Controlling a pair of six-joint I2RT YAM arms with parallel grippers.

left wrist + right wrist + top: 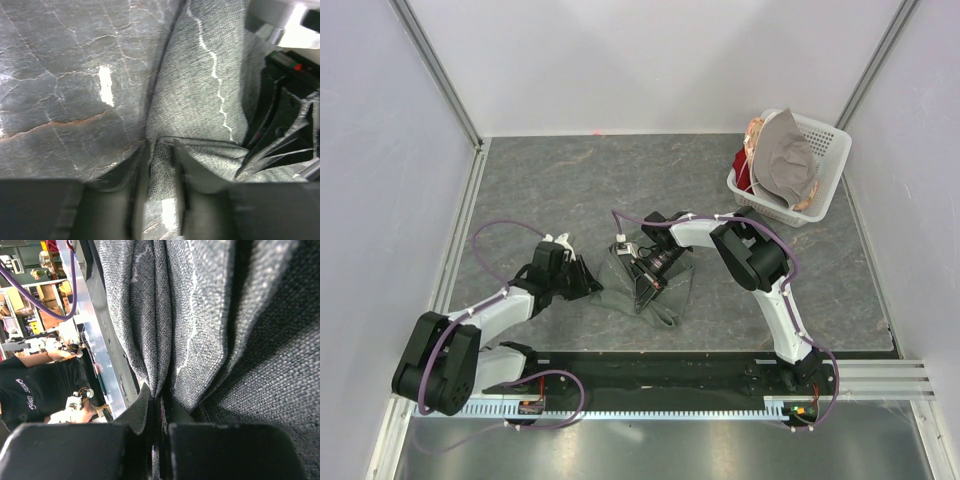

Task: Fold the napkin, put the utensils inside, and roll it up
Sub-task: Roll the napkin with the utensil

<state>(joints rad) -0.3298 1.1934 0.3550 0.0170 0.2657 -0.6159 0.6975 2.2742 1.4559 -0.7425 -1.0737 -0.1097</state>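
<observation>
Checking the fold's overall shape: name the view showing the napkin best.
Top external: the napkin shows nearly whole, bunched up. The left wrist view shows only a hemmed fold at the left gripper; the right wrist view, pleats pinched in the right gripper.

I see the napkin (675, 300), dark grey-green with a light stitched hem, bunched into deep creased folds mid-scene, lying low on the table, its near folds held by the grippers.

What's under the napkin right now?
Only the grey table shows around the napkin. The left gripper and right gripper both pinch its folds. Anything beneath or inside the folds is covered; no spoon is visible.
</observation>
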